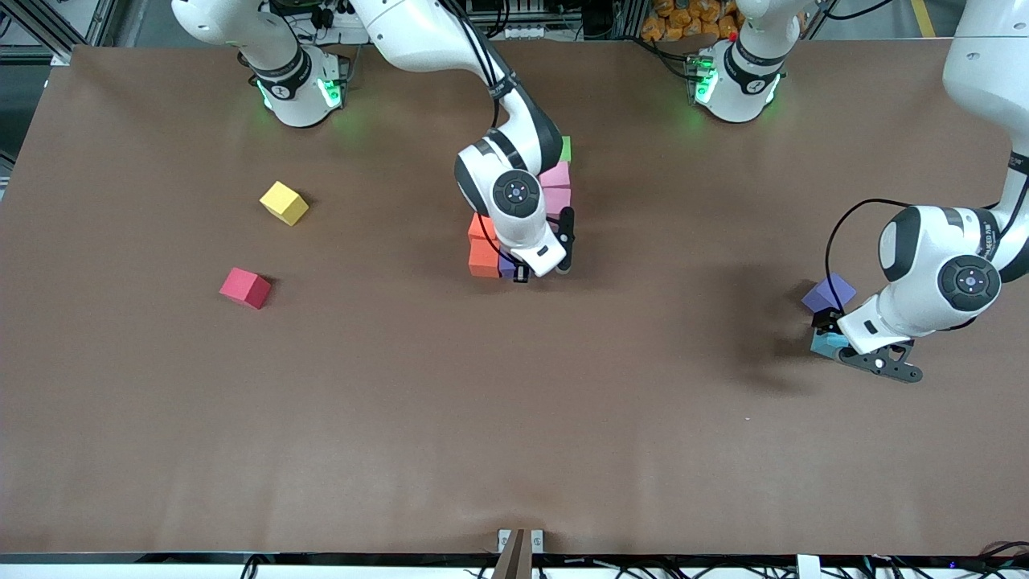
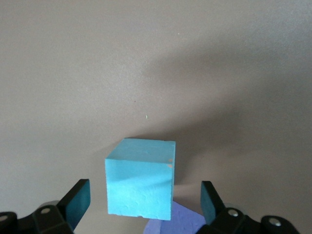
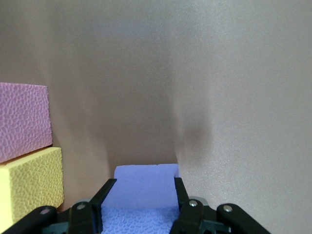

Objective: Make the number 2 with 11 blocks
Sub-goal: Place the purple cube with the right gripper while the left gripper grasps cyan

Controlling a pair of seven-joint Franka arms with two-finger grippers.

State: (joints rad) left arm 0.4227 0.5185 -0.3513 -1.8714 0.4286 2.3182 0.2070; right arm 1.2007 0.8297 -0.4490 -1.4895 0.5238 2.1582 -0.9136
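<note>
partial number 2 [image 1: 526,213] at table [image 1: 514,418] centre: matte touching cubes — green, pink, orange, purple, mostly hidden under the right arm. right gripper [image 3: 141,195] clenched on a purple block [image 3: 144,187] beside a yellow block [image 3: 29,183]. left gripper [image 2: 144,202] spread wide around a light blue block [image 2: 140,183] — not touching it — at the left arm's end.

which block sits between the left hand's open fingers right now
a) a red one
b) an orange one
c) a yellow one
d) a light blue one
d) the left wrist view shows the light blue block standing on the table between the spread fingers of the left hand, not yet touched by either one.
</note>
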